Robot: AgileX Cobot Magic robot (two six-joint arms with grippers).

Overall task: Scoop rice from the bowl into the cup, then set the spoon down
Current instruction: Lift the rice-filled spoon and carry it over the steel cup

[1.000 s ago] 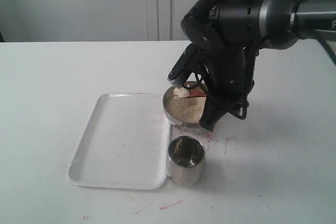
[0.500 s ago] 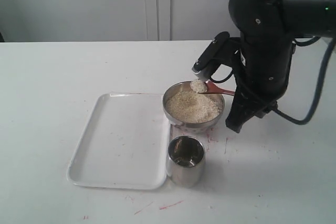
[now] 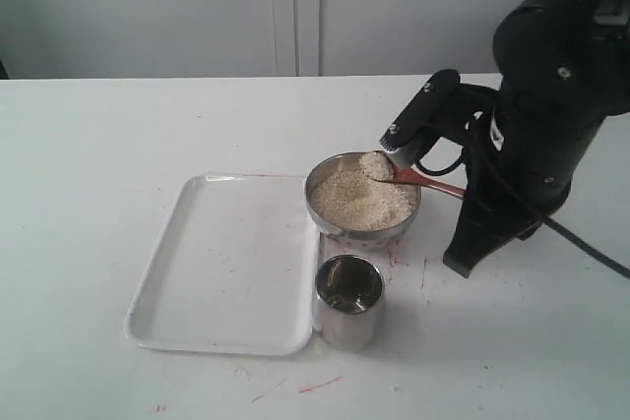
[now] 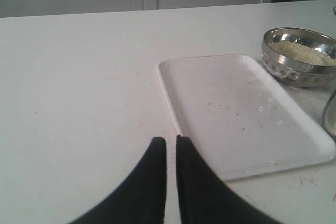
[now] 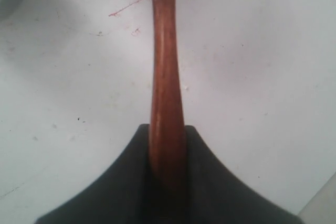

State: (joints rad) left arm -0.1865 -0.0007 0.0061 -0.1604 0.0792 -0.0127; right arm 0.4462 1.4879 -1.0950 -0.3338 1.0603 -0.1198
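The steel bowl (image 3: 340, 226) (image 4: 294, 69) holds a bed of rice (image 3: 356, 201) (image 4: 305, 52). The wooden spoon (image 3: 425, 182) (image 5: 164, 66) hovers over the bowl's far right rim, and a heap of rice (image 3: 376, 165) sits on its head. My right gripper (image 3: 461, 190) (image 5: 167, 129) is shut on the spoon's handle; the spoon's head lies outside the right wrist view. The steel cup (image 3: 347, 300) stands upright just in front of the bowl. Above the bare table beside the tray, my left gripper (image 4: 171, 139) is partly open with nothing in it; the exterior view does not show it.
A white rectangular tray (image 3: 221, 263) (image 4: 236, 114) lies left of the bowl and cup, touching or nearly touching them. The right arm's black bulk (image 3: 532, 145) stands to the right of the bowl. Red marks (image 3: 320, 383) spot the white table.
The right arm has swung to the right and away from over the bowl. The spoon came up out of the rice with a heap on its head and shifted slightly right.
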